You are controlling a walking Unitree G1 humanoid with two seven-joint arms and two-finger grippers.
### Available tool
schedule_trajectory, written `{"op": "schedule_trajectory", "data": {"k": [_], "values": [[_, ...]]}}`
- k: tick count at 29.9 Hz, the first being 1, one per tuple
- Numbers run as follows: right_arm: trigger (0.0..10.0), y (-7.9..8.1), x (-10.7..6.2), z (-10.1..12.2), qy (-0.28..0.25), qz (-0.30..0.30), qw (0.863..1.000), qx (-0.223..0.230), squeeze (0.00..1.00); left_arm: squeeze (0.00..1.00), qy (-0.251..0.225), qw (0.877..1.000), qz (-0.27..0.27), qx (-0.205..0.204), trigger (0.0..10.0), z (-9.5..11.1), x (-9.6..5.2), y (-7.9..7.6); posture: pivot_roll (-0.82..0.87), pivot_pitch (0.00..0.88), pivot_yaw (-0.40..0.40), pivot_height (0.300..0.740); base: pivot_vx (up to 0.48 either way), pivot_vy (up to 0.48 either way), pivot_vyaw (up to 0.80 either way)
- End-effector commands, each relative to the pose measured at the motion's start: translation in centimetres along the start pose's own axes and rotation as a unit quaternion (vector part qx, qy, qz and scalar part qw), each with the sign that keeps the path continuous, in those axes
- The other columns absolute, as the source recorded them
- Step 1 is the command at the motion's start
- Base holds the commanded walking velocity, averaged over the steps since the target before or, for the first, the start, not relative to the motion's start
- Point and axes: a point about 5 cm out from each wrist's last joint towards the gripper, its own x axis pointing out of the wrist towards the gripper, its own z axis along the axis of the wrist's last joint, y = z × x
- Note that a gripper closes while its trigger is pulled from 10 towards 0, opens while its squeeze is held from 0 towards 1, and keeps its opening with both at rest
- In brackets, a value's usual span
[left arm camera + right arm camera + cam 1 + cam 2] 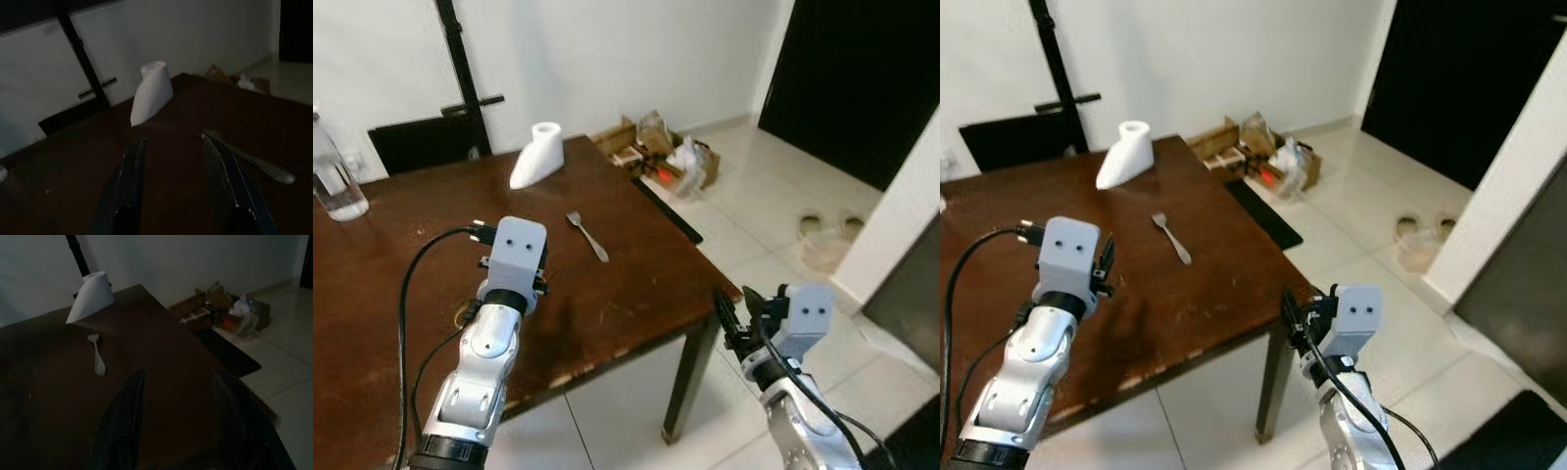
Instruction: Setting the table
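A: Head views — what is shown laid on the table (626, 255)?

B: A single fork (588, 236) is seen lying flat near the middle of the dark wooden top, tines toward the wall. A white vase-like object (537, 157) is stood near the far edge, and a clear bottle (333, 178) is placed at the far left. No plate or knife is seen. The left gripper (515, 277) is held above the table, near the fork but apart from it; the right gripper (1298, 318) is held off the table's near corner, above the floor. Boxes and bags (658, 155) are left on the floor beyond.

A: Left wrist view?

B: The left gripper's two fingers (128, 183) are shown spread apart, nothing held between them. The fork's handle lies just beside one finger; the white object stands farther ahead.

A: Right wrist view?

B: The right gripper's fingers (126, 418) are likewise parted and empty, directed across the table toward the fork and white object.

A: Progress?

B: The setting is judged barely begun: one fork is placed; the remaining pieces are yet to be brought.
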Motion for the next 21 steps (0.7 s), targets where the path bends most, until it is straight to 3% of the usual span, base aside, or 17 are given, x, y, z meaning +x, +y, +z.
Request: {"op": "schedule_trajectory", "data": {"k": [1,7,12,16,21], "values": [[10.0,0.0,-0.3,-0.3,0.006,-0.002,1.0,0.006,0.0,0.0,0.019,1.0,-0.009,0.003,10.0,-0.7,-0.2,-0.1,0.02,0.087,0.084,0.74,0.0,0.0,0.0],[10.0,0.0,-0.3,-0.3,0.006,-0.005,1.0,0.004,0.0,0.0,0.023,0.999,-0.033,-0.008,10.0,-0.7,-0.4,-0.8,0.02,0.088,0.087,0.74,0.0,0.0,0.0],[10.0,1.4,-0.5,-0.2,0.026,0.077,0.996,-0.039,0.0,0.0,0.045,0.996,-0.071,-0.037,10.0,-0.9,-0.9,-1.2,0.02,0.093,0.089,0.74,0.0,0.0,0.0],[10.0,2.7,-0.3,-0.1,0.041,0.131,0.989,-0.062,0.0,0.0,0.077,0.992,-0.098,-0.035,10.0,-1.5,-1.0,-1.0,0.03,0.097,0.088,0.74,0.0,0.0,0.0],[10.0,3.3,0.1,-0.1,0.046,0.149,0.985,-0.08,0.0,0.0,0.106,0.987,-0.109,-0.043,10.0,-1.9,-0.6,-0.6,0.04,0.103,0.089,0.74,0.0,0.0,0.0]]}}
